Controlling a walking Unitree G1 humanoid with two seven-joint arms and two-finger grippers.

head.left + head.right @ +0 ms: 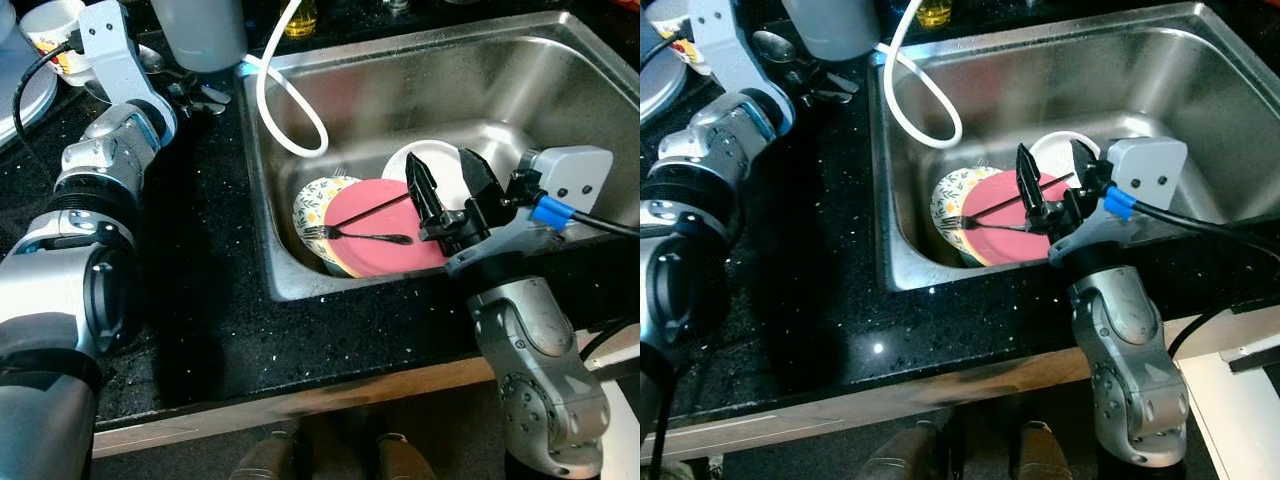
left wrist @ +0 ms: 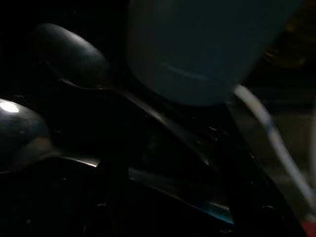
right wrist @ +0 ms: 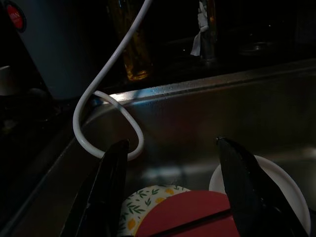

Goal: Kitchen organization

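In the steel sink (image 1: 262,230) lies a red plate (image 1: 375,240) on top of a floral plate (image 1: 315,200), with a white plate (image 1: 440,160) behind them. A dark fork (image 1: 360,236) and a thin chopstick (image 1: 375,208) rest on the red plate. My right gripper (image 1: 438,157) hangs open just above the red and white plates, fingers spread wide (image 3: 172,144), holding nothing. My left gripper (image 1: 200,95) reaches to the back left of the counter, beside the spoons (image 2: 74,54) under a grey container (image 1: 200,35).
A white hose (image 1: 290,130) loops over the sink's back left corner. An oil bottle (image 3: 133,49) stands behind the sink. A patterned cup (image 1: 55,30) and a pale plate (image 1: 20,95) sit at the far left of the black counter (image 1: 200,300).
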